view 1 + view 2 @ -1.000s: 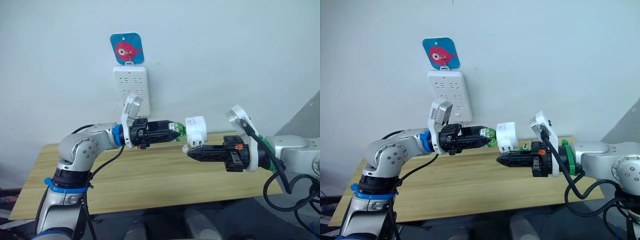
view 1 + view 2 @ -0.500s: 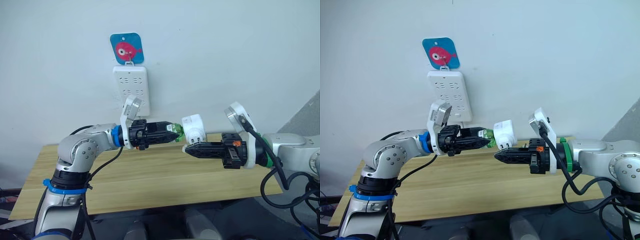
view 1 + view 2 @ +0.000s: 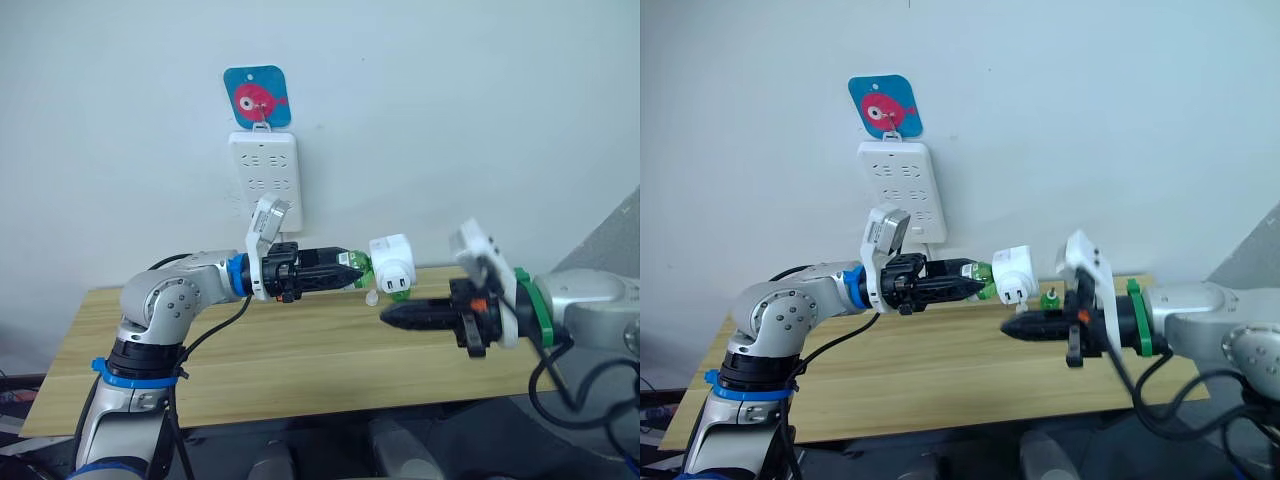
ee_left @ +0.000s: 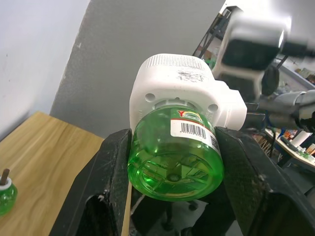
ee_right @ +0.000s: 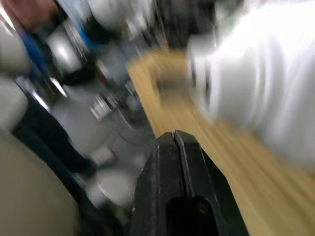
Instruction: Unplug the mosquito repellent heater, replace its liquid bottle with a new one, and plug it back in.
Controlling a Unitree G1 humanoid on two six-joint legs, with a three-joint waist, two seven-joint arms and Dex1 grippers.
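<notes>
The left gripper (image 3: 352, 271) is clenched on the green liquid bottle (image 4: 173, 156), one black finger on each side of it. The bottle is seated in the base of the mosquito repellent heater (image 3: 392, 264), which is held in the air above the tabletop (image 3: 300, 360), unplugged, with its two prongs facing outward. The right gripper (image 3: 388, 317) is below and just beside the heater, apart from it, its fingers (image 5: 174, 162) pressed together and grasping nothing. A second small green bottle (image 3: 1049, 299) stands on the tabletop behind the right arm. The white power strip (image 3: 264, 178) hangs on the wall under a blue hook plate (image 3: 256, 96).
</notes>
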